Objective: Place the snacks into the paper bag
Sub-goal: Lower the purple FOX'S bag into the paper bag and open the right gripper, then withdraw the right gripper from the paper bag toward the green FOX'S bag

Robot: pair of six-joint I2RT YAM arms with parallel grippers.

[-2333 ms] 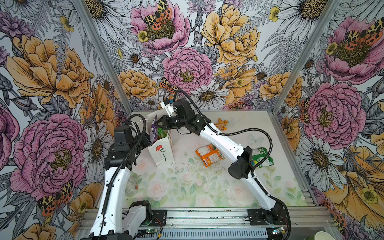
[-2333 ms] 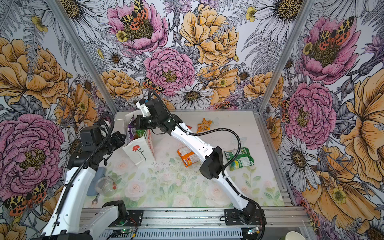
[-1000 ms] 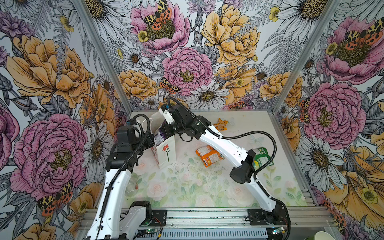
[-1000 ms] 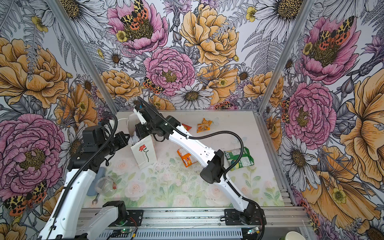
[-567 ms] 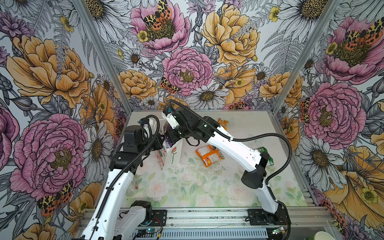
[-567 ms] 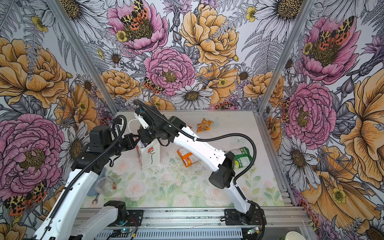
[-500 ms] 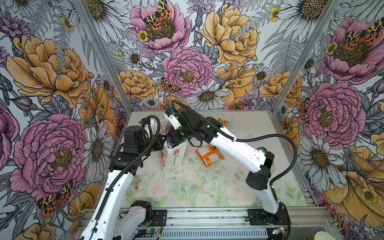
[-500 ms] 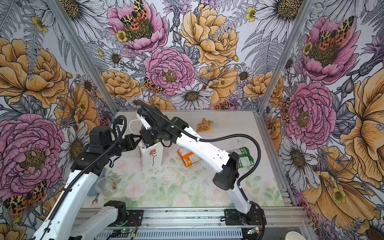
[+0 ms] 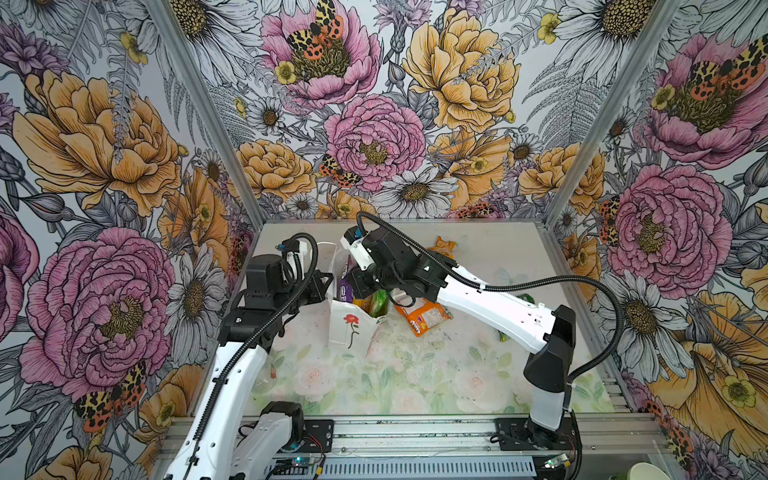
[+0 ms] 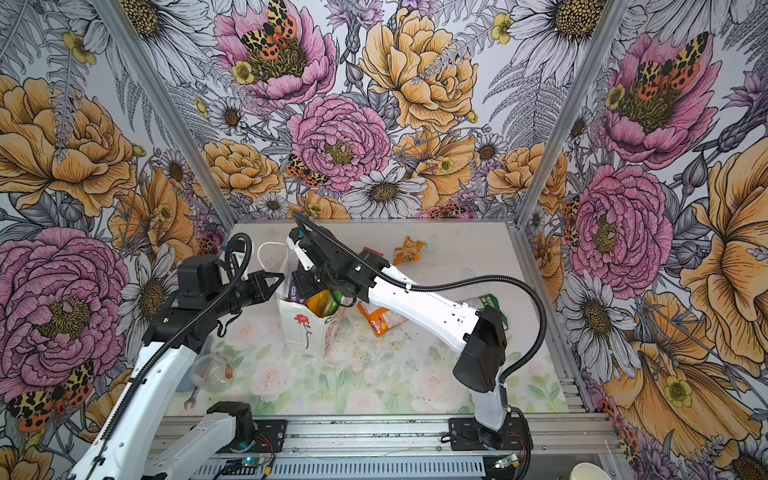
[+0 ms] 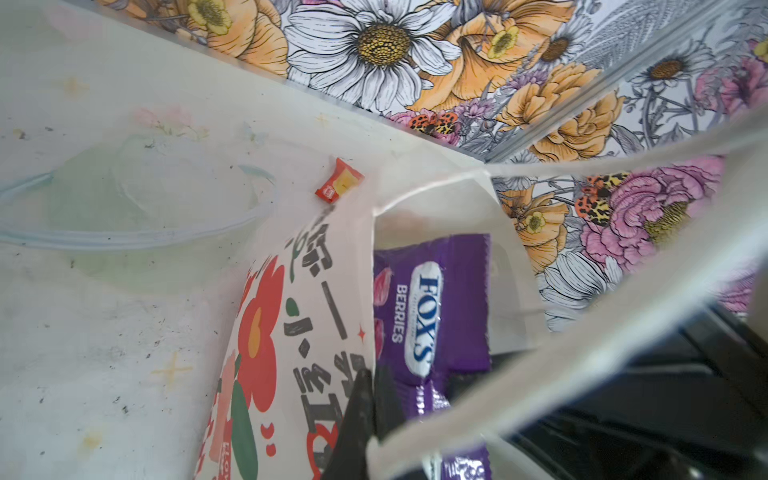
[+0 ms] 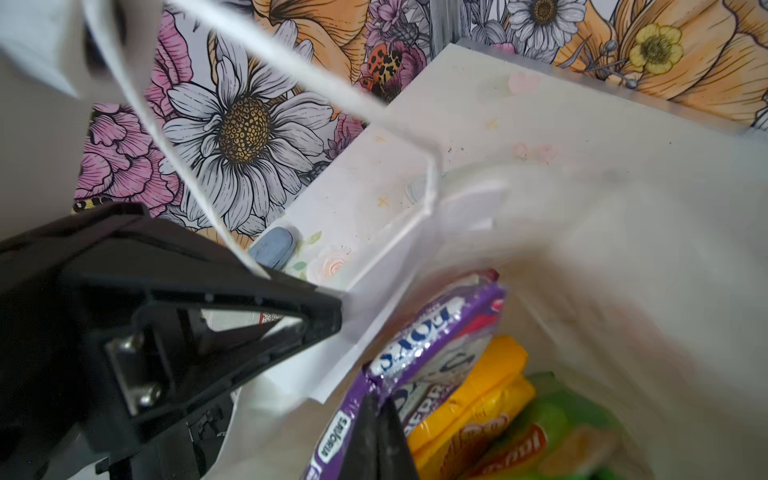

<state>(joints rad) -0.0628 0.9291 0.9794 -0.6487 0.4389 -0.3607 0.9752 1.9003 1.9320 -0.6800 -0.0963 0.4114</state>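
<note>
Left of centre in both top views, the paper bag (image 9: 347, 332) stands upright, left gripper (image 11: 370, 386) pinching its rim, right gripper (image 12: 378, 411) clamped on the purple packet (image 12: 432, 332) in its mouth

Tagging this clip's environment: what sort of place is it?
Most likely a robot test cell, not a home. Floral printed wall panels box in a table; the left arm and right arm are mounted on an aluminium rail at its front edge; a paper bag and snack packets look like props.
</note>
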